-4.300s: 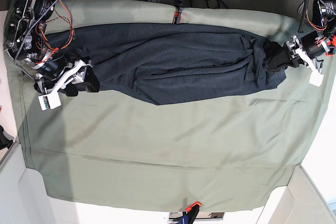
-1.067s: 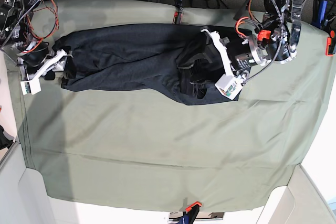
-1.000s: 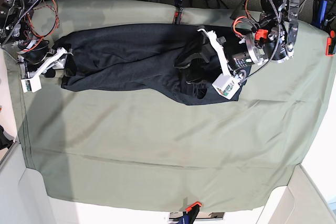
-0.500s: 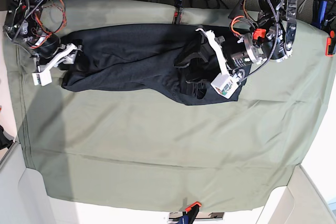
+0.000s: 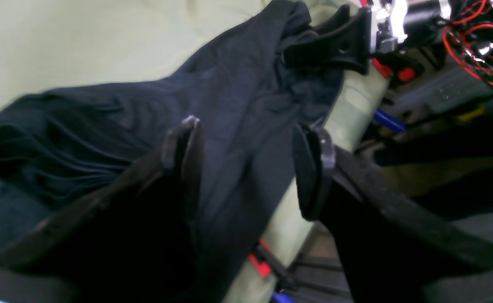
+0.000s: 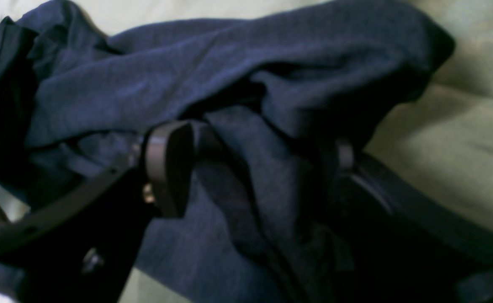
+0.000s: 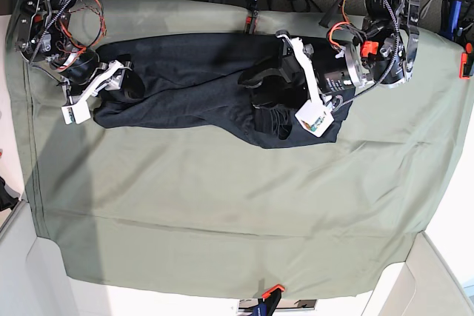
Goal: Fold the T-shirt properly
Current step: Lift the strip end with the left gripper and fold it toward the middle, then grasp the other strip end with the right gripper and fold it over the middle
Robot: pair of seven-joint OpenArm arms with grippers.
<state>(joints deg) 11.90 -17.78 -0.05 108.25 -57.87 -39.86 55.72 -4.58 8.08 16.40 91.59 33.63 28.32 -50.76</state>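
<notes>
Base view first: the T-shirt is stretched out along the far edge of the green cloth sheet, long axis running side to side, one end toward the sheet's far left corner and the other bunched up right of the middle. The near half of the sheet is bare. The right gripper sits on the shirt's left end, and the left gripper is over the bunched folds at the other end.

Left wrist view: the left gripper has its two dark fingers spread wide with shirt fabric lying under the gap, nothing pinched between them. The T-shirt runs away from the camera toward the other arm's gripper at the top, with the green sheet beside it.

Right wrist view: the right gripper is also spread wide, straddling a rumpled ridge of the T-shirt. The fabric passes between the fingers, but they aren't clamped on it as far as I can see. Green sheet off to the right.
</notes>
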